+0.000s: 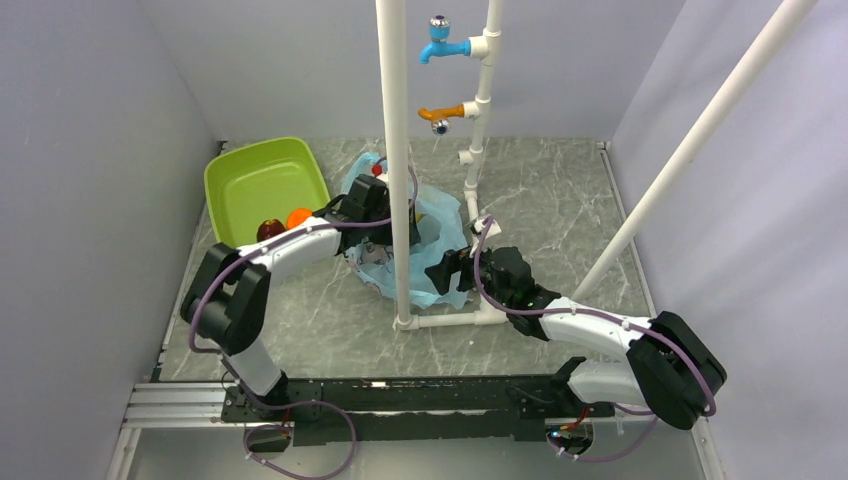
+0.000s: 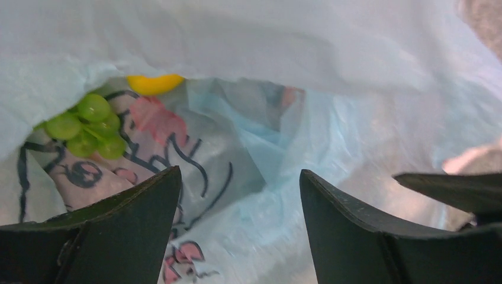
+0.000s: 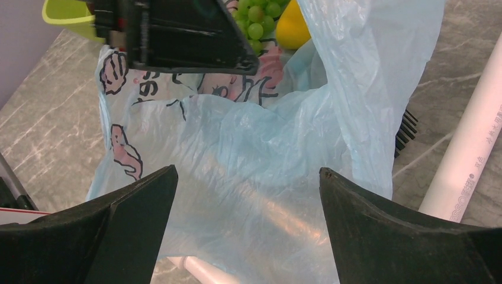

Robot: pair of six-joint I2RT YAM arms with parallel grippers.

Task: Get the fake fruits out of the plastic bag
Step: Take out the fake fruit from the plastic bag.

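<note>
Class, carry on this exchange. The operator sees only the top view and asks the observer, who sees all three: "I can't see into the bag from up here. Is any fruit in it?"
Observer: Yes. The left wrist view shows green grapes inside the bag.
Operator: Only the grapes?
Observer: No. A yellow fruit lies just beyond them, partly under the plastic.
Operator: Has the left tool got hold of either?
Observer: No. Its fingers stand apart, short of both fruits, with only plastic between them.
</note>
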